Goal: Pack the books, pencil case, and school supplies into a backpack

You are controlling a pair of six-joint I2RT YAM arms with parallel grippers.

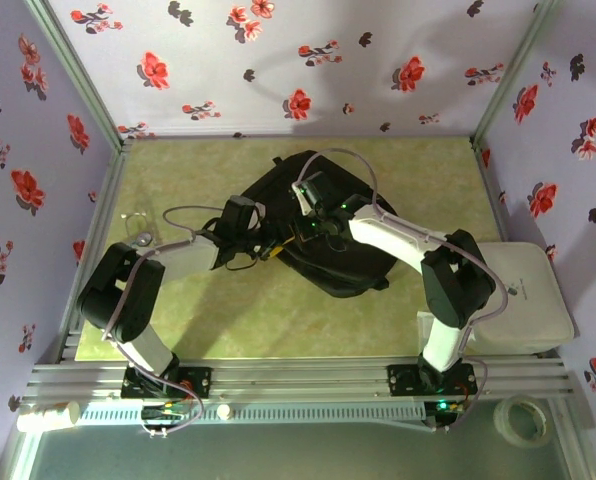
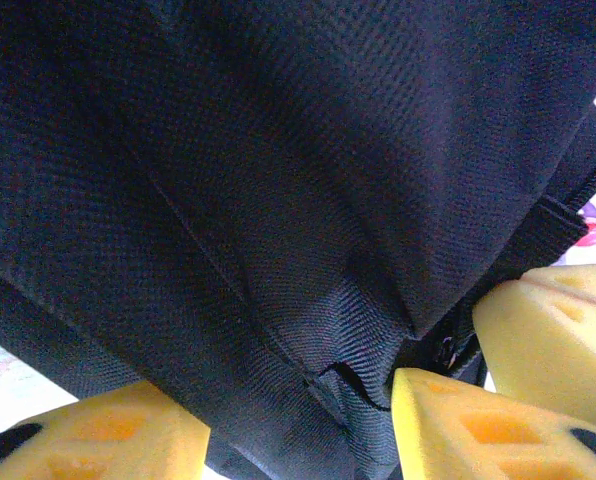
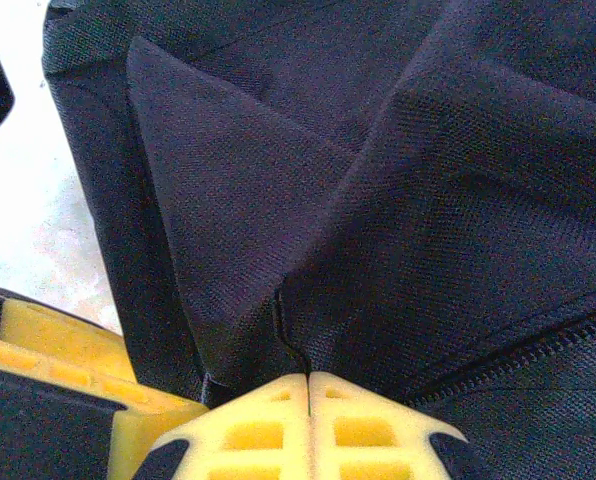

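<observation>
Judged backpack (image 1: 350, 262) soft, saggy; seams best for gripping. Found right gripper (image 3: 308, 388) jaws clamped on its fabric, left gripper (image 2: 273, 385) jaws apart astride a fold, hold unclear.

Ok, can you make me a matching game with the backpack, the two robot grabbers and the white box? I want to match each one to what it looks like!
Things:
1. backpack
2. right gripper
3. left gripper
4. white box

Looks:
A. yellow fingers apart, black fabric between them
B. yellow fingers pressed together on a fold of black fabric
C. black and soft, in the middle
D. white, off to the right side

Pairs: 1-C, 2-B, 3-A, 4-D
</observation>
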